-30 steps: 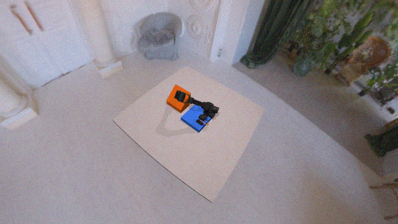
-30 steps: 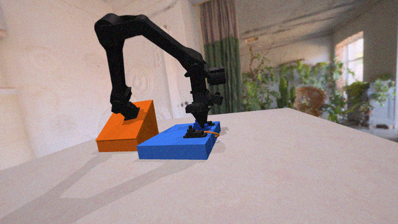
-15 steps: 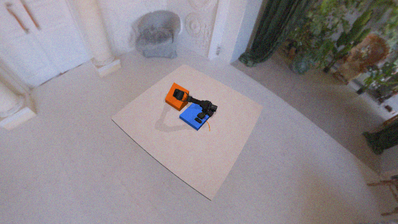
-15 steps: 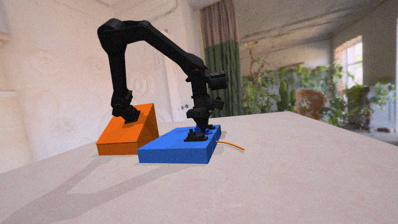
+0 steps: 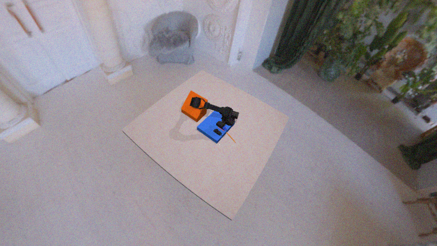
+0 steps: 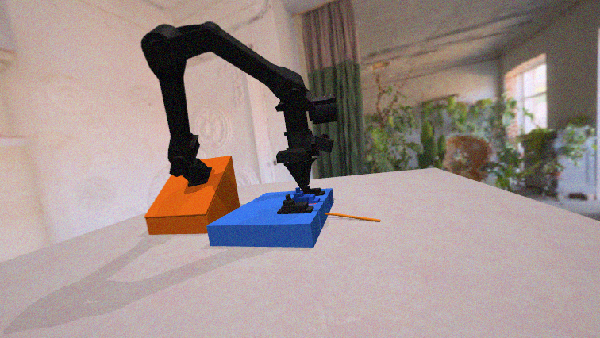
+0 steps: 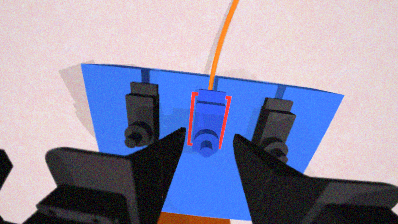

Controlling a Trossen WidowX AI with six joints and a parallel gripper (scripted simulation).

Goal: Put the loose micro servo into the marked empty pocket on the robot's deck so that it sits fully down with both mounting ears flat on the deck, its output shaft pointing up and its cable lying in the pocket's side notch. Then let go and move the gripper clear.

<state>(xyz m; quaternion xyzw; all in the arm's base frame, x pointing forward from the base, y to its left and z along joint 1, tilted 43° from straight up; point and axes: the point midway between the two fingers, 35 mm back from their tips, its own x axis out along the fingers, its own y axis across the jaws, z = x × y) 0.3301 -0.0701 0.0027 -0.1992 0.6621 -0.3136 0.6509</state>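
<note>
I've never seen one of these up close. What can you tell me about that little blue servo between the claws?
The servo is a small blue plastic-looking box with a round shaft at one end. It sits in the red-marked pocket of the blue deck, between two black servos. Its orange cable runs off onto the table. The open gripper flanks it without touching.

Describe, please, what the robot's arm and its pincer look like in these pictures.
The arm is matte black all over, built of chunky rounded links with boxy joint housings. No markings, sleeves or loose cables show on it. The pincer has two dark grey fingers that taper to blunt points from wide, blocky bases.
</note>
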